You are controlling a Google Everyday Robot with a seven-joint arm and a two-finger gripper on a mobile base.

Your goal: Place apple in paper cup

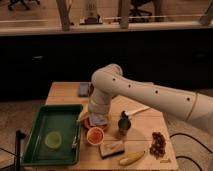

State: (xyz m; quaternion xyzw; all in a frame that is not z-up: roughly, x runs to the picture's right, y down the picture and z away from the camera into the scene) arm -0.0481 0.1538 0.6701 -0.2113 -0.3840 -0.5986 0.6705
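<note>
The white paper cup (95,136) stands on the wooden table near its front edge, just right of the green tray. Its mouth is filled with orange-red, which looks like the apple (95,134) sitting inside it. My gripper (98,120) hangs from the white arm directly behind and just above the cup, close to its far rim. The gripper covers part of a flat orange plate (87,123).
A green tray (35,150) holding a pale green item (52,139) lies at the left. A dark-topped metal cup (123,123), a tan block (111,148), a yellow banana (131,158) and dark grapes (159,142) lie right of the cup. A grey object (83,89) is at the back.
</note>
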